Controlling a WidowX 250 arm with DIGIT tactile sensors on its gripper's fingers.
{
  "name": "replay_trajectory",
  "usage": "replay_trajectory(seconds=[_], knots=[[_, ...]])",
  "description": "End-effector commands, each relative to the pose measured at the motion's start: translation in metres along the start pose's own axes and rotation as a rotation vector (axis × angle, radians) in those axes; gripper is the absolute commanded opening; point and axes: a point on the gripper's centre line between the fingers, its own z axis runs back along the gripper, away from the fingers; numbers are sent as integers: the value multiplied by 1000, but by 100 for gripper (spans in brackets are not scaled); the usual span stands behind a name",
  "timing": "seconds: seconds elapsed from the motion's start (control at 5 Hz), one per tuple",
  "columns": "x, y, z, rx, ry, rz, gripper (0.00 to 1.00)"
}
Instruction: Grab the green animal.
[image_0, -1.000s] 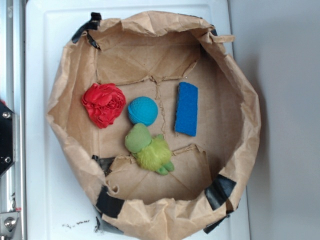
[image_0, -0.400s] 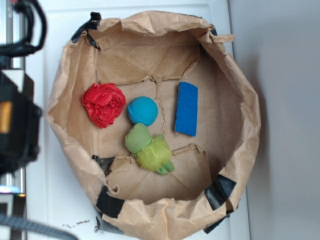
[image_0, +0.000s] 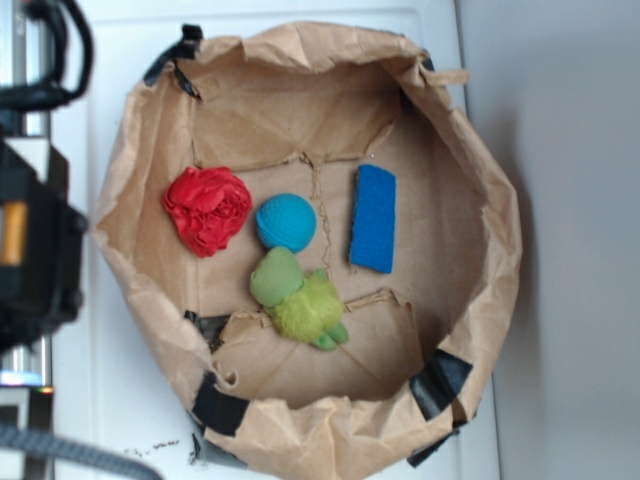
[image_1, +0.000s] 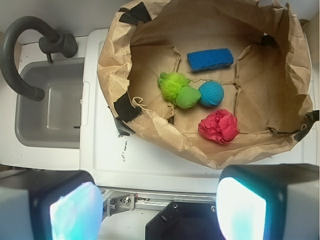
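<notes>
1. Green animal: lying on the floor of the paper bag, near the middle, head touching the ball, untouched by the pincer.
2. Pincer: spread wide apart, empty, both fingers blurred at the bottom edge of the wrist view, held over the white worktop outside the bag and well apart from the toys.
3. Arm: seen only as a dark blurred block with an orange patch at the left edge of the exterior view, beside the bag's wall.
4. Animal's body: fuzzy, lime green; head smoother, duller green and round; small green feet pointing away from the ball.
5. Ball: teal blue, round, finely textured.
6. Red lump: ruffled fabric, just beside the ball.
7. Blue pad: flat, rectangular, spongy-looking, lying apart from the ball.
8. Bag: crumpled brown paper, rolled down into a wide open basin, patched with black tape at the rim.
9. Sink: grey, with a dark curved tap, beside the worktop in the wrist view.
10. Against a second ago: arm absent from the left edge then, now filling it; toys, pad and bag unmoved.
</notes>
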Motion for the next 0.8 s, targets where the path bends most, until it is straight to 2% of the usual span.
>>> replay_trajectory(seconds=[0.0, 0.2, 0.4, 0.6], knots=[[7, 15, -16, -87, -51, -276, 100], [7, 20, -33, -70, -85, -259, 100], [20, 24, -71, -15, -74, -238, 100], [25, 23, -84, -13, -49, -172, 100]])
